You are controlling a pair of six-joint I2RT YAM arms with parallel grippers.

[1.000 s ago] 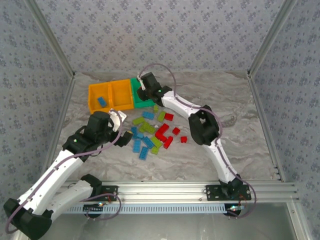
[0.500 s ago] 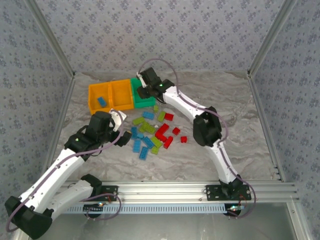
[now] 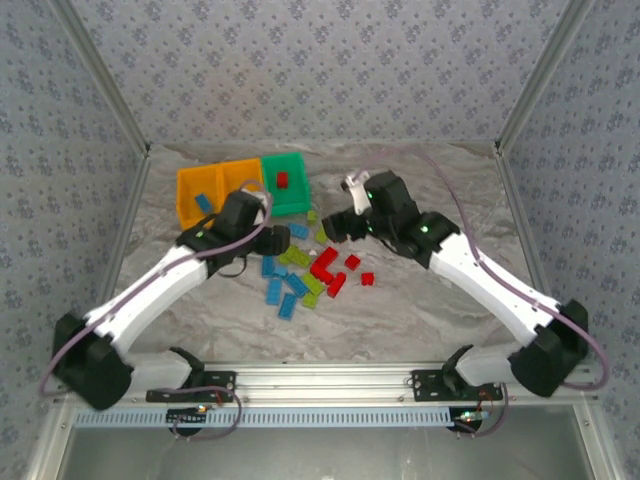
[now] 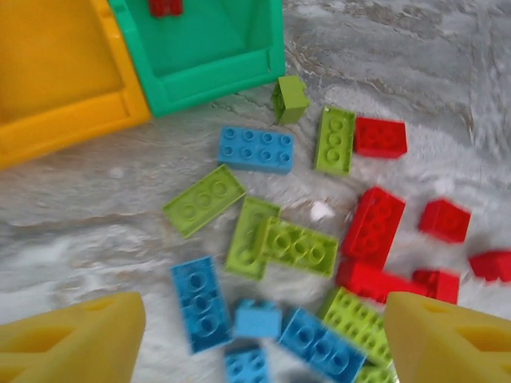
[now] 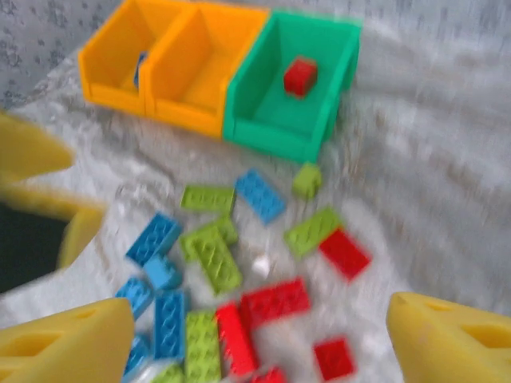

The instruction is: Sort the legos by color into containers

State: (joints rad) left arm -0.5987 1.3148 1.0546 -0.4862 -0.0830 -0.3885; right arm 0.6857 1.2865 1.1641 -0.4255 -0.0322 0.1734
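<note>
The legos (image 3: 305, 268) lie in a loose pile of blue, lime green and red bricks mid-table. The containers stand behind it: two orange bins (image 3: 222, 190) and a green bin (image 3: 296, 196). One red brick (image 5: 300, 76) lies in the green bin, and a blue brick (image 3: 203, 202) lies in the far-left orange bin. My left gripper (image 4: 259, 343) hangs open over the blue bricks at the pile's left side, with a small blue brick (image 4: 257, 319) under the gap. My right gripper (image 5: 259, 339) is open and empty above the pile's right side, over red bricks (image 5: 275, 302).
In the top view the left gripper (image 3: 272, 240) and right gripper (image 3: 335, 228) flank the pile's back edge, close together. The left gripper's yellow fingers (image 5: 36, 152) show at the left of the right wrist view. Aluminium frame posts (image 3: 520, 205) border the marbled table.
The right arm drew back from the green bin, opened, and a red brick now lies there. The left arm swung forward and right over the pile, its jaws a little narrower.
</note>
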